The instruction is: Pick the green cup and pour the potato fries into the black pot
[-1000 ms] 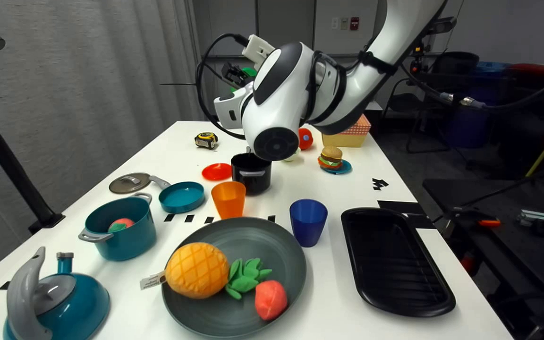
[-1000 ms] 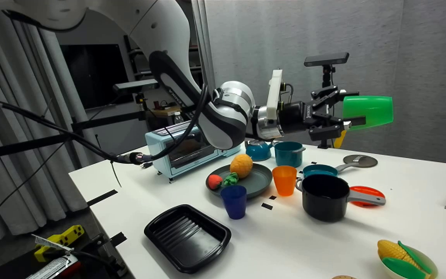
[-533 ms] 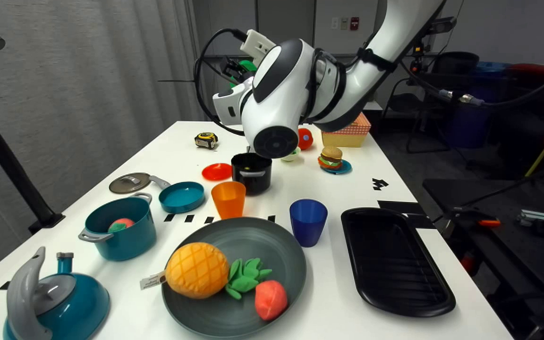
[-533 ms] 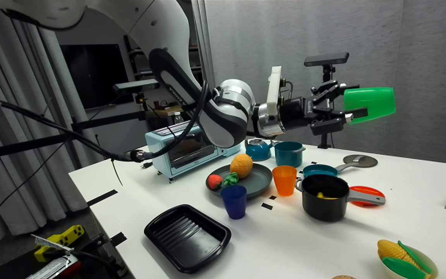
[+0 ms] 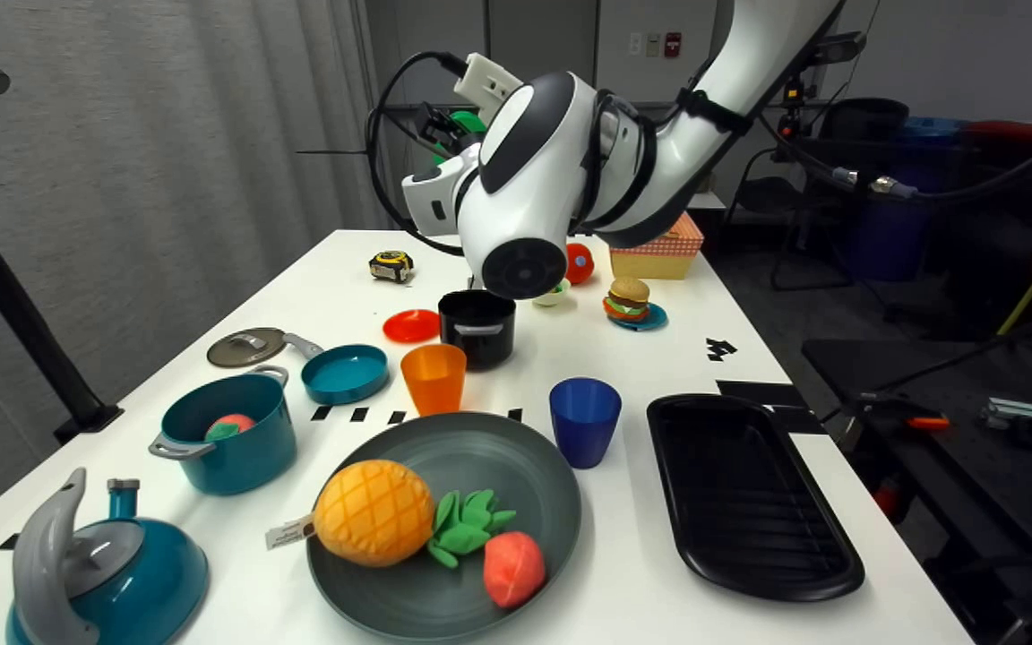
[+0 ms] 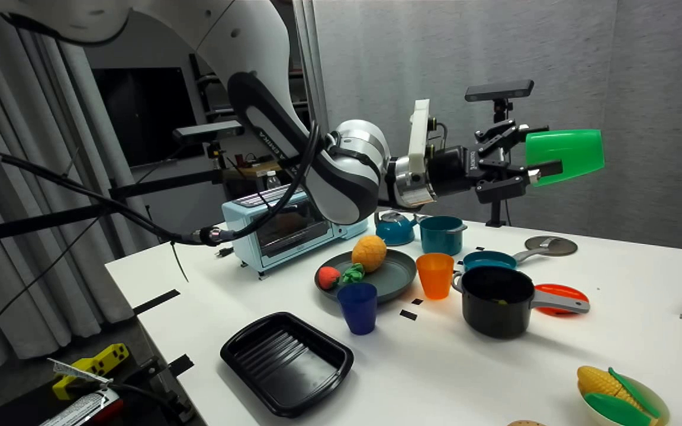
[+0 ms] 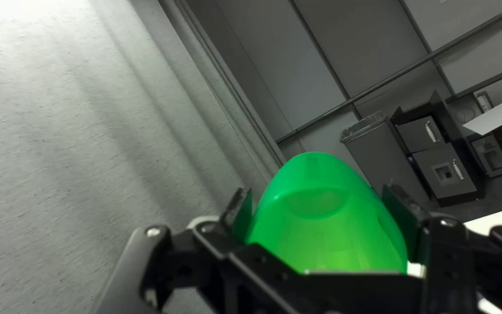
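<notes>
My gripper (image 6: 545, 148) is shut on the green cup (image 6: 578, 151), one finger on each side. It holds the cup on its side, high above the table. The cup's wide mouth faces back toward the gripper and slightly down; its base points away. In the wrist view the green cup (image 7: 320, 235) sits between the fingertips (image 7: 320, 196); I cannot tell whether anything is left inside. The black pot (image 6: 495, 319) stands upright on the table, lower than the cup. A small yellow bit of the fries (image 6: 501, 302) shows inside it. The pot (image 5: 480, 349) also shows in an exterior view.
Around the pot stand the orange cup (image 6: 436, 278), a red plate (image 6: 575, 293) and a teal pan (image 6: 489, 259). The blue cup (image 6: 357, 310), a grey plate (image 6: 400, 284) with toy food and a black tray (image 6: 288, 361) lie farther off. A corn bowl (image 6: 658, 393) is nearby.
A yellow piece in the air below the cup one second ago dropped into the black pot and now sits lower inside. The gripper and cup rose slightly, and the cup's base tipped up.
</notes>
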You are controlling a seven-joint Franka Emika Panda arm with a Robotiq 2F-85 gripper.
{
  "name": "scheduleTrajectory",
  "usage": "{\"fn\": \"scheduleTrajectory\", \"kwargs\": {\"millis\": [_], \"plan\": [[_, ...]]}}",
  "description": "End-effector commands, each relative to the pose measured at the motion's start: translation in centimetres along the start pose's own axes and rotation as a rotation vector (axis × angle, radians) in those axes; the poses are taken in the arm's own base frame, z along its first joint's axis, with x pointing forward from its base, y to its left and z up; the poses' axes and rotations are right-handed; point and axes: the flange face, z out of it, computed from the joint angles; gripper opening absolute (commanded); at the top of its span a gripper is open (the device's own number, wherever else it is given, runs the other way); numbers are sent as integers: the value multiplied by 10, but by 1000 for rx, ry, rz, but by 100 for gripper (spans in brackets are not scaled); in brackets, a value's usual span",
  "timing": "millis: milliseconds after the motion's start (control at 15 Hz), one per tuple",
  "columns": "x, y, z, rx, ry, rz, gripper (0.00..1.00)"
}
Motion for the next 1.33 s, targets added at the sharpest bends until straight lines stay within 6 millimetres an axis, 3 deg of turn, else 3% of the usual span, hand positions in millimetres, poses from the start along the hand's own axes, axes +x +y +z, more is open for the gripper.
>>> {"fn": "scheduleTrajectory", "kwargs": {"millis": [0, 600, 933, 1267], "plan": [[-12, 11, 2, 47, 0, 19, 52], [-44, 49, 5, 445, 74, 277, 52], [-53, 52, -11, 688, 107, 383, 52], [-43, 45, -27, 933, 132, 475, 52]]}}
